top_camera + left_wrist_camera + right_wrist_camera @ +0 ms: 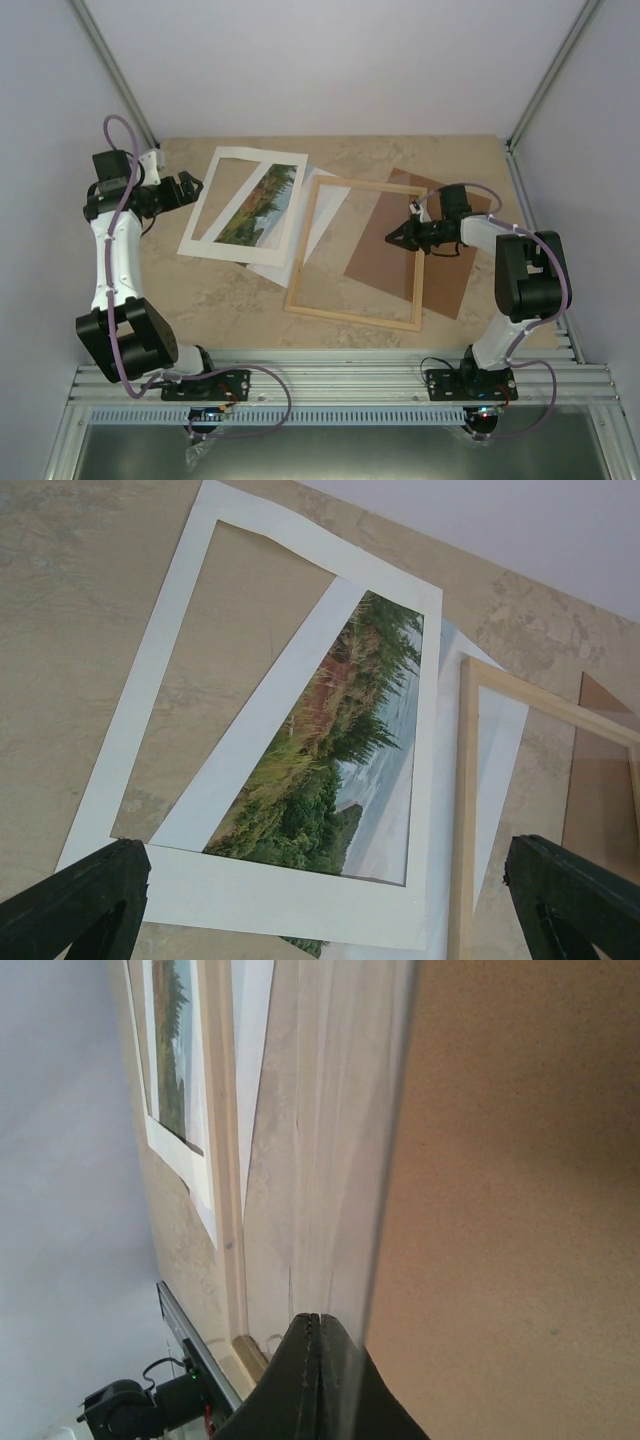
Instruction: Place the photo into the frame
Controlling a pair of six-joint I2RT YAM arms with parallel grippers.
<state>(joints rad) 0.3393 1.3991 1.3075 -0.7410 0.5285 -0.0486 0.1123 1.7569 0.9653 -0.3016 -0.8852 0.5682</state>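
Photo [258,208] lies flat on the desk [220,300] just in front of my left hand [191,190], tucked crookedly under the white mat [200,205] and showing through its window. That hand hovers at the mat's nearest edge with its fingers [85,895] spread wide, holding nothing. On the mat's far side from that hand lies the wooden frame [302,255], overlapping a plain white sheet [266,268] and close to the photo. My right hand [393,238] is closed, tips pressed together, at the frame's nearest slat. Beneath this hand lies the brown backing panel [448,275].
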